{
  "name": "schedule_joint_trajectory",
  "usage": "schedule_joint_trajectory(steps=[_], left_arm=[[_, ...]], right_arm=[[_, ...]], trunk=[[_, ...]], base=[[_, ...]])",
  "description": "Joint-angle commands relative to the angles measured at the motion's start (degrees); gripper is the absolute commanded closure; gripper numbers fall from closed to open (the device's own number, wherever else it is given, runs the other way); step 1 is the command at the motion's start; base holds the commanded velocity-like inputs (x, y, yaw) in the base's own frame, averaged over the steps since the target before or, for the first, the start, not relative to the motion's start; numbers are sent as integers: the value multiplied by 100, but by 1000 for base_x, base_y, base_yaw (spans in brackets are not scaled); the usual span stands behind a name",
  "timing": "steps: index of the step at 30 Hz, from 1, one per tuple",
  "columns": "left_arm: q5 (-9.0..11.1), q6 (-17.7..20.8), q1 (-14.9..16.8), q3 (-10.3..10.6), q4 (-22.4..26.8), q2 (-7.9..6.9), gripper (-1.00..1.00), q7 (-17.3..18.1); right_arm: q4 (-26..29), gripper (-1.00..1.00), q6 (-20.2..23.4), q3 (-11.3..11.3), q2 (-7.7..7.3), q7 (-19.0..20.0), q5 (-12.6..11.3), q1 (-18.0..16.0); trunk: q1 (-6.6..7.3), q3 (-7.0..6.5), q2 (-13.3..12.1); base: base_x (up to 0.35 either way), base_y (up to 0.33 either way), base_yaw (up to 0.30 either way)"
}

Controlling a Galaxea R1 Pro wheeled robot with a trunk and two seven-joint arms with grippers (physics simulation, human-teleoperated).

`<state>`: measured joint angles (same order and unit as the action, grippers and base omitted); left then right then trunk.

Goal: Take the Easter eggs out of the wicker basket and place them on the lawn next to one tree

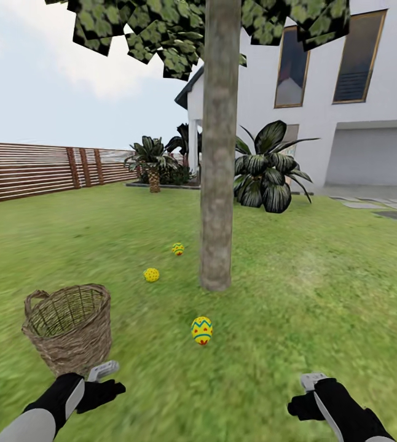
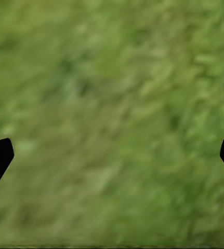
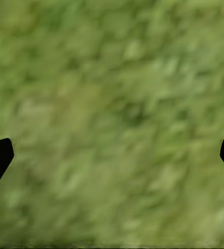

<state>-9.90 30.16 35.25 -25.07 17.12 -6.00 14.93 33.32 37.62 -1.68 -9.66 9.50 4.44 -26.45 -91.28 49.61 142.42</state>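
My left gripper [image 1: 103,379] and right gripper [image 1: 309,393] hang low, fingers spread, empty over lawn [image 1: 321,288]. Wicker basket [image 1: 69,325] just ahead of left gripper, looks empty. Nearest Easter egg [image 1: 201,329] upright, two more eggs [image 1: 151,274] [image 1: 178,248] beyond, left of tree [image 1: 217,184]. Open grass around.

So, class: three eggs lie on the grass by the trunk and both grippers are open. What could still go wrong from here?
The nearest egg lies on open lawn, about as far from the tree as the other two eggs; it might not count as next to it.

The wicker basket stands just ahead of the left gripper, so an arm swing or drive forward could tip it.
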Motion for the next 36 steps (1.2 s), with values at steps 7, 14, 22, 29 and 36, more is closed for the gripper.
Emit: schedule_joint_trajectory(steps=[7,14,22,29,36], left_arm=[[-48,25,4,-59,2,-15,-100,53],[-48,17,3,-63,2,-24,-100,54],[-56,14,4,-56,2,-13,-100,45],[-64,26,3,-41,-25,17,-100,45],[-67,30,1,-38,-198,48,-100,22]], right_arm=[[-6,-100,26,-16,-8,22,55,-1],[-17,-100,26,-9,-10,2,57,-1],[-28,-100,26,-11,-9,0,64,0],[-28,-100,28,-18,14,-1,55,0],[-282,-100,-9,-34,101,30,47,0]], trunk=[[159,-120,-279],[312,-245,-560],[488,-389,-881],[642,-515,-1161],[795,-640,-1442]], base=[[-327,63,0],[-240,140,0],[-16,13,0],[0,0,0],[0,0,0]])
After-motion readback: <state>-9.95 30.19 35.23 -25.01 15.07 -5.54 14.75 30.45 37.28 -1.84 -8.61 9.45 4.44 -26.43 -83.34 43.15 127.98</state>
